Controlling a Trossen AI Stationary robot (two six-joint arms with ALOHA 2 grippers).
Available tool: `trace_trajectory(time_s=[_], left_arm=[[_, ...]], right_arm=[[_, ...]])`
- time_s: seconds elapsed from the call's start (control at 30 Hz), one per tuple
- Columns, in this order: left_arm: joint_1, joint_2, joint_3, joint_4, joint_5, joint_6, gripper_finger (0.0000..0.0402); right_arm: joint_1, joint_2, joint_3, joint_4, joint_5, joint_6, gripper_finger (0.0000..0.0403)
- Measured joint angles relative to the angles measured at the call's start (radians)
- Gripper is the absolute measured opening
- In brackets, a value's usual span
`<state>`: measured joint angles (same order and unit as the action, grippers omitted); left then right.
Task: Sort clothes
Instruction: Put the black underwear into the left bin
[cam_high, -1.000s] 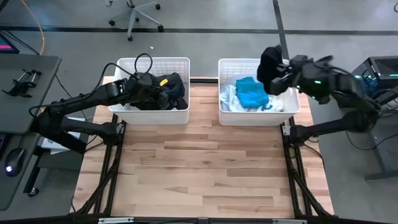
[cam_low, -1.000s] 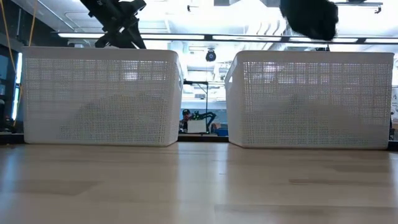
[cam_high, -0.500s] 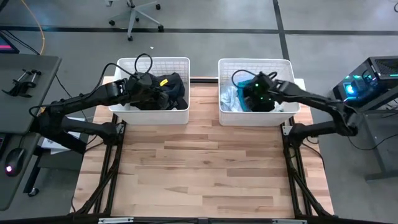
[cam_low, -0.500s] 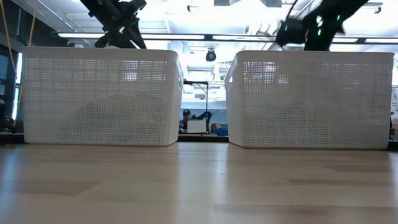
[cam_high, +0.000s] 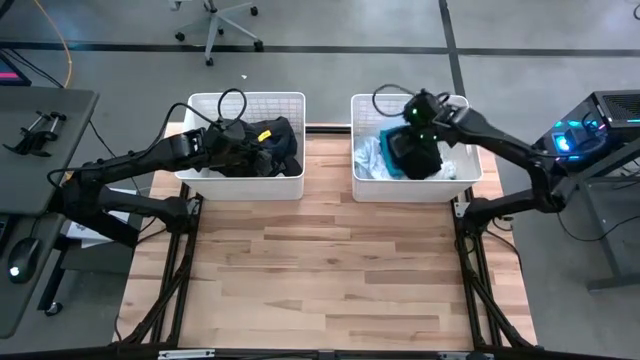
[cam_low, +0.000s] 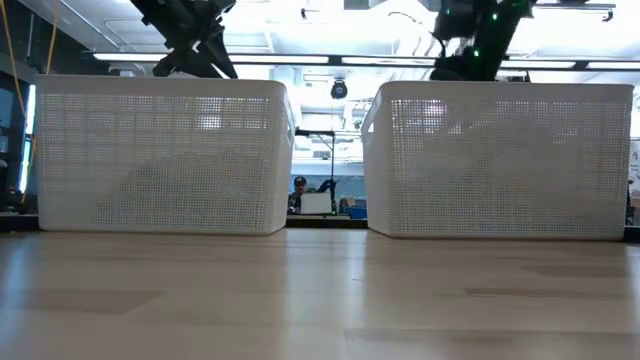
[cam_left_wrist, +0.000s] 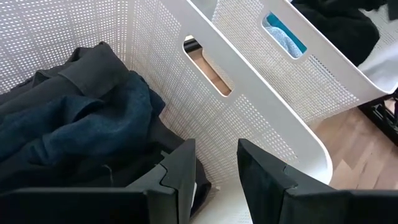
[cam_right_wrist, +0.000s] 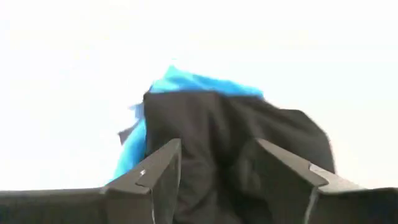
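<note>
Clothes: dark navy/grey pile (cam_left_wrist: 81, 124) sits in the left basket (cam_high: 246, 103), just ahead of the left claw (cam_left_wrist: 214, 180), fingers narrowly parted, empty. Right claw (cam_right_wrist: 217, 180) hangs wide over a black garment (cam_high: 418, 155) on bright blue fabric (cam_right_wrist: 186, 84) in the right basket (cam_high: 411, 103). Lift straight up so limp cloth won't snag the lattice.

The right gripper (cam_high: 422, 118) has come down toward the right basket (cam_high: 364, 104) from high above it — fingers (cam_right_wrist: 158, 171) now apart. The black garment (cam_high: 417, 156) it carried has dropped onto the bright blue cloth (cam_right_wrist: 134, 140) — covering most of it.
</note>
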<state>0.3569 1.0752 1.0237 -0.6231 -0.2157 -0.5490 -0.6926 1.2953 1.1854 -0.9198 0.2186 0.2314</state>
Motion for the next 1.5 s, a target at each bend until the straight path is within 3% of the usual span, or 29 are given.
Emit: trace_trajectory(time_s=[0.1, 0.2, 0.33, 0.43, 0.57, 0.7, 0.83, 0.97, 1.1, 1.23, 1.5], left_arm=[[0.000, 0.000, 0.000, 0.000, 0.000, 0.000, 0.0106], [0.000, 0.000, 0.000, 0.000, 0.000, 0.000, 0.0106], [0.000, 0.000, 0.000, 0.000, 0.000, 0.000, 0.0106], [0.000, 0.000, 0.000, 0.000, 0.003, -0.010, 0.0106], [-0.002, -0.017, 0.000, 0.016, 0.043, -0.024, 0.0106], [-0.017, -0.051, 0.000, 0.087, 0.060, 0.020, 0.0106], [-0.038, -0.089, 0.000, 0.224, 0.064, 0.186, 0.0106], [-0.046, -0.119, 0.000, 0.367, 0.130, 0.398, 0.0106], [-0.046, -0.164, 0.000, 0.459, 0.137, 0.472, 0.0106], [-0.046, -0.235, 0.000, 0.466, 0.136, 0.475, 0.0106], [-0.045, -0.391, 0.000, 0.308, 0.098, 0.533, 0.0106]], right_arm=[[-0.004, 0.000, 0.008, -0.013, -0.027, 0.018, 0.0187], [-0.003, 0.023, -0.094, -0.001, -0.094, 0.053, 0.0162], [-0.003, 0.079, -0.214, 0.058, -0.093, 0.057, 0.0085], [0.002, 0.094, -0.196, 0.056, -0.097, 0.028, 0.0018], [0.038, 0.073, -0.038, 0.032, -0.062, 0.037, 0.0026], [0.085, 0.071, 0.189, 0.024, -0.069, 0.038, 0.0010], [0.136, 0.091, 0.349, 0.178, -0.159, 0.023, 0.0008], [0.180, 0.170, 0.444, 0.383, -0.274, 0.038, 0.0010], [0.232, 0.305, 0.529, 0.621, -0.348, 0.077, 0.0009], [0.280, 0.498, 0.655, 0.750, -0.334, 0.083, 0.0009], [0.328, 0.922, 0.982, 0.694, -0.351, 0.085, 0.0034]])
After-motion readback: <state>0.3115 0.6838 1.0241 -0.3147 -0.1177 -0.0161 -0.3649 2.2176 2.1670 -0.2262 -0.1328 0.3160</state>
